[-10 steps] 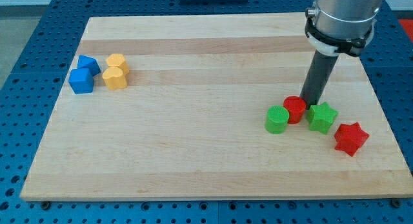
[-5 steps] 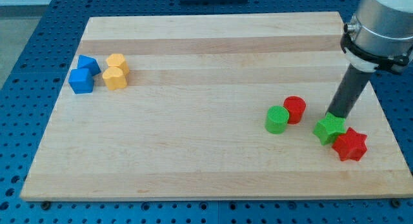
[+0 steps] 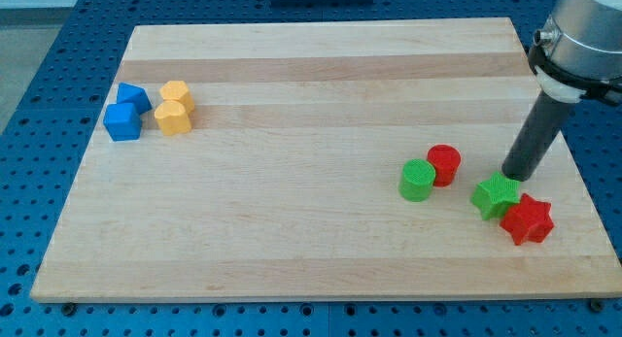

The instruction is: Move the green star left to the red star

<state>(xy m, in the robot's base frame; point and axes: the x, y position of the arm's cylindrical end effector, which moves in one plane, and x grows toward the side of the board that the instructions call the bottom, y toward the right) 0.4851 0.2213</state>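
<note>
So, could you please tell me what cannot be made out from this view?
- Camera view: my tip meets the green star, so actual contact is unclear.
- Green star and red star overlap; touching or apart, unclear.
- The arm is cut off by the view's top and right edges.

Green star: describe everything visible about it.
The green star is a small, solid-looking block with blunt points, lying flat on the wooden board near the view's lower right. Its lower right side touches the red star. My tip sits at its upper right edge, seemingly in contact.
</note>
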